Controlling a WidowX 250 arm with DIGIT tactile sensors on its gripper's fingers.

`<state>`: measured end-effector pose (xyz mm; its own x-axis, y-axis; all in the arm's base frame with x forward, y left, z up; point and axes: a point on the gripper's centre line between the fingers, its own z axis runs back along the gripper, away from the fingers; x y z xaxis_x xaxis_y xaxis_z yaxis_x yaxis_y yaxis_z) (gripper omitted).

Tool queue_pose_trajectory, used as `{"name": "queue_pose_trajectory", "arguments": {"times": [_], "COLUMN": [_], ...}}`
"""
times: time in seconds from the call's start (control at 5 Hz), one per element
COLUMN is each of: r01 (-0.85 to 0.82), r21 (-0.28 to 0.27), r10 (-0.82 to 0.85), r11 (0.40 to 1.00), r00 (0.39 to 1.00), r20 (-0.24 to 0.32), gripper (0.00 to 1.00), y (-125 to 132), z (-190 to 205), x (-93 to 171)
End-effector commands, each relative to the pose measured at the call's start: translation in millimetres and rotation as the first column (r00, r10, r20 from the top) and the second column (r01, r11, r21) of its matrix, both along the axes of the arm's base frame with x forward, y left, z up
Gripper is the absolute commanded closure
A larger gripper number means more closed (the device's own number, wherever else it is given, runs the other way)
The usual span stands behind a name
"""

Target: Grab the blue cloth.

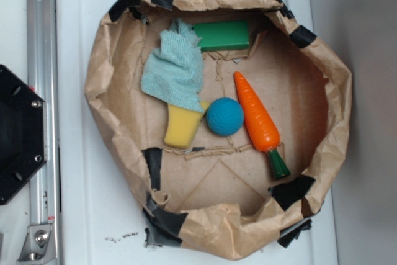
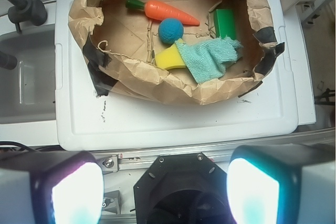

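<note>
Nearest, in the wrist view: tool low at the bottom edge, two pale glowing pads set wide apart, nothing between them. Not seen at all from the exterior view, only the black base at the left edge of the desk.

Just beyond: a bare strip of white desk, then the crumpled near wall of the paper bag, taped black at several spots.

Past that wall, inside the bag: blue cloth, straight ahead of the tool and a little to the right in the wrist view, well apart from it. Lying crumpled against the bag's near wall, long axis slanting from the low near end up toward the green block. One end draped over the yellow sponge, touching it; the other end touching or just short of the green block, hard to say which.

Further in: blue ball just beside the sponge, close to the cloth's edge. Farthest, the toy carrot along the far side of the bag floor.

By judgement: reach forward and down over the near wall, aimed at the cloth's middle, clear of sponge and ball. Risk of snagging the paper wall, or pinching sponge along with cloth.
</note>
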<state>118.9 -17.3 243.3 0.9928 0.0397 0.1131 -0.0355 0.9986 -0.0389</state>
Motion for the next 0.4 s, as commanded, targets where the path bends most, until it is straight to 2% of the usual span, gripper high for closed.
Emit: {"name": "queue_pose_trajectory", "arguments": {"times": [0.0,0.2], "r01": [0.0,-0.104], "r21": [0.0,0.075], "r10": [0.0,0.105], "r11": [1.0,0.992], "r00": [1.0,0.994], "r20": [0.0,-0.011], "gripper": [0.0,0.0], "y": [0.0,5.3], "z": [0.0,-43.7], "x": [0.0,41.2]}}
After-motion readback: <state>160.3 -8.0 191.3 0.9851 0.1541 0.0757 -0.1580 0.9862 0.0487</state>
